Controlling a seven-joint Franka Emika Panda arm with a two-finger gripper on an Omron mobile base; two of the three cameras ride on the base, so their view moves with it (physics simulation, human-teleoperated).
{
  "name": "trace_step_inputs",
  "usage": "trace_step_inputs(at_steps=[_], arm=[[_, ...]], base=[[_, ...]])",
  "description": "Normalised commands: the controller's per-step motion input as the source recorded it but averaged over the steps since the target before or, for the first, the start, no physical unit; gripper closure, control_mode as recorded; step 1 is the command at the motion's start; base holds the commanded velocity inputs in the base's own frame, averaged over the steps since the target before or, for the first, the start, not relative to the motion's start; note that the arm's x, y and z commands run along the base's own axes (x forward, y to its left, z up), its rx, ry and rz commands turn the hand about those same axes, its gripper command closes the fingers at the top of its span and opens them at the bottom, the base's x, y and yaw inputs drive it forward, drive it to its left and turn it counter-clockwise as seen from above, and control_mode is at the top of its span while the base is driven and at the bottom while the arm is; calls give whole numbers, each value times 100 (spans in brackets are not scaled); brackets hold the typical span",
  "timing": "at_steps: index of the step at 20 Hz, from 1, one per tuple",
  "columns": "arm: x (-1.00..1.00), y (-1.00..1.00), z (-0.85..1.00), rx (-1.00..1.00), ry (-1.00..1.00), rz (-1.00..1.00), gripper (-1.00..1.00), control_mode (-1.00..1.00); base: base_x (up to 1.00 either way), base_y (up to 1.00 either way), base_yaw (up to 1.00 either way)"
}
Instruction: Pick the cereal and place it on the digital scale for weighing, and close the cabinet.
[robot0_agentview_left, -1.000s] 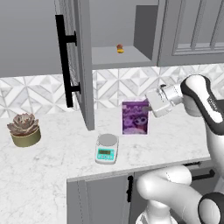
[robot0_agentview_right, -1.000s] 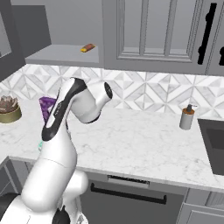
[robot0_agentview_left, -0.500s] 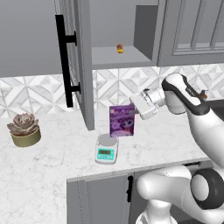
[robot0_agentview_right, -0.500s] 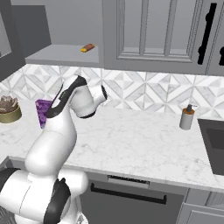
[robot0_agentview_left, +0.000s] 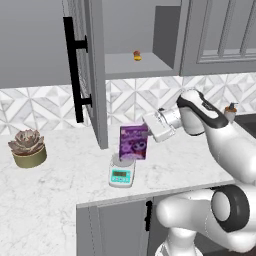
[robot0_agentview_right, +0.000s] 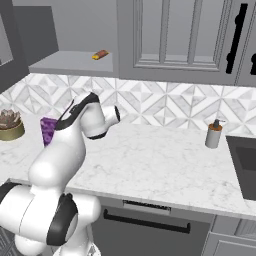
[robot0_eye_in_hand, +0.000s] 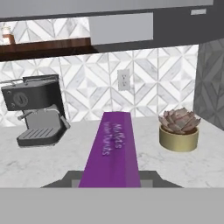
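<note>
Cereal (robot0_agentview_left: 133, 142) carried leftward, now over digital scale (robot0_agentview_left: 122, 171); gripper (robot0_agentview_left: 150, 131) clamped on box edge.

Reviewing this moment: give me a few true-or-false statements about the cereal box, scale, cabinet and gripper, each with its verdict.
1. The gripper is shut on the thin purple cereal box. True.
2. The grey upper cabinet door with the black bar handle is closed. False: it stands open, showing the shelf.
3. The purple box is over the small white and teal digital scale. True.
4. A small orange-red item lies on the counter beside the scale. False: it sits on the open cabinet's shelf.
5. The potted succulent stands on the scale. False: it stands on the counter, apart.
</note>
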Motion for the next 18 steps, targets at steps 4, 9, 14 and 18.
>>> trace_step_inputs(at_steps=[4,9,14,18], arm=[[1,1,-6,0,2,0,100,-100],[0,4,-14,0,0,0,100,-100],[4,0,-26,0,-12,0,100,-100],[10,0,-18,0,-9,-1,100,-100]], base=[[0,0,0],[0,0,0],[0,0,0],[0,0,0]])
